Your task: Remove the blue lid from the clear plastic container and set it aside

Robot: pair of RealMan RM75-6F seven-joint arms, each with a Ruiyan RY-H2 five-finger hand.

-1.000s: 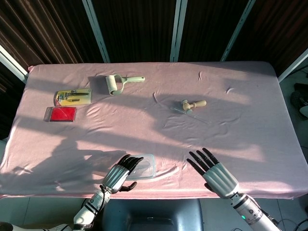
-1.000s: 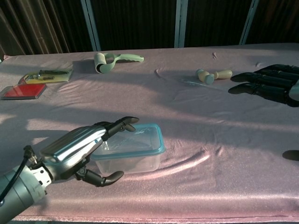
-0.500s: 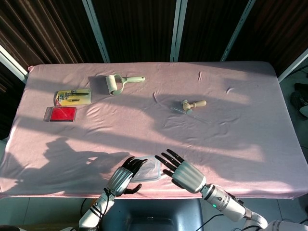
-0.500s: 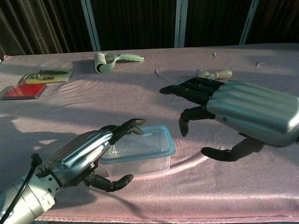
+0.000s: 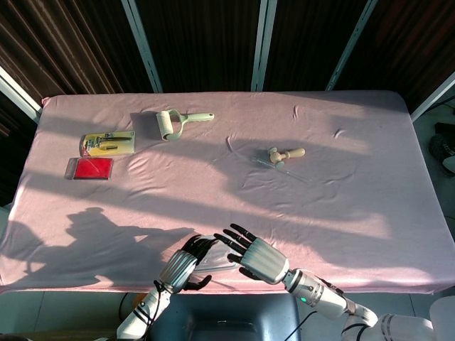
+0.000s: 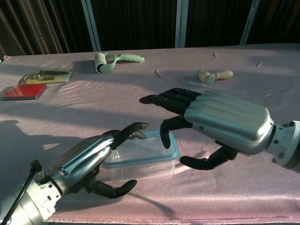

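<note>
In the head view both hands hide most of the clear plastic container [image 6: 140,161]; only the chest view shows it well. It stands at the near edge of the pink surface [image 6: 70,112]. It is one low box, and its one blue lid [image 6: 172,154] is on it. The left hand [image 6: 91,161] cups its left side with fingers curved around it. The right hand [image 6: 213,119] hovers beside its right end, fingers half open, holding nothing.

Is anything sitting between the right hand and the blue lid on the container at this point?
Nothing visible does. The right hand hovers half open beside the right end of the blue lid, which is still on the clear plastic container. The left hand is close too, lying along the container's left side with fingers over its rim.
</note>
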